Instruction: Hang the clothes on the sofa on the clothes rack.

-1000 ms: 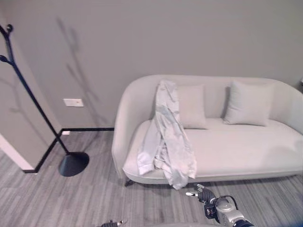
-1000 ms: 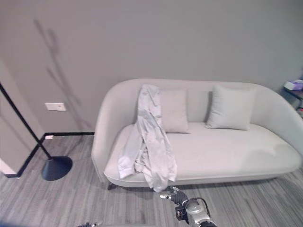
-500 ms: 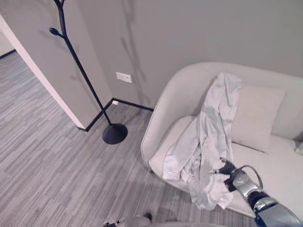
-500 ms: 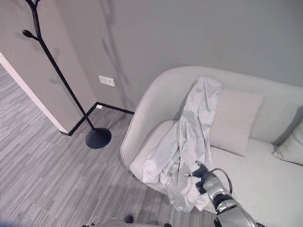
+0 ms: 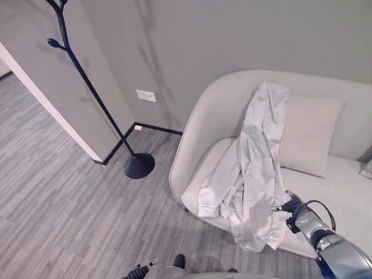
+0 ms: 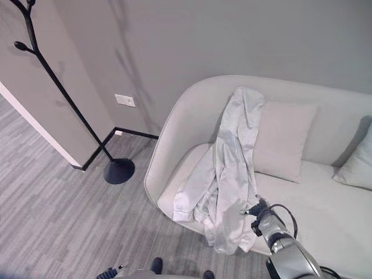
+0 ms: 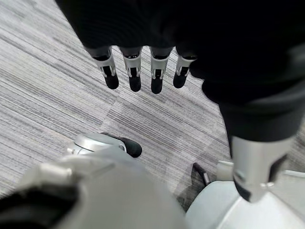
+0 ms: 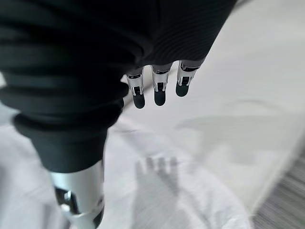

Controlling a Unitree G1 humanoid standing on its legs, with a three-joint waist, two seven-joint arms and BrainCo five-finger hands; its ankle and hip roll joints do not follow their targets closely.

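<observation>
A pale grey jacket [image 5: 256,168] hangs over the back of the light grey sofa [image 5: 200,125], runs across the seat and spills over the front edge. My right hand [image 5: 292,206] hovers at the jacket's lower right edge, above the seat. Its fingers [image 8: 159,91] are straight and open, with the pale cloth [image 8: 157,200] below them and nothing held. The black clothes rack [image 5: 87,87] stands at the far left by a wall corner, on a round base [image 5: 139,165]. My left hand [image 7: 135,76] hangs low over the floor, fingers straight and empty.
Two cushions lean on the sofa back, one [image 5: 308,142] right beside the jacket. A wall socket [image 5: 145,96] sits between rack and sofa. Grey striped carpet [image 5: 70,197] stretches from the sofa's front to the rack.
The camera has swung left and closer to the sofa. My right hand rose from above the floor to the jacket's lower right edge on the seat. The jacket lies as before.
</observation>
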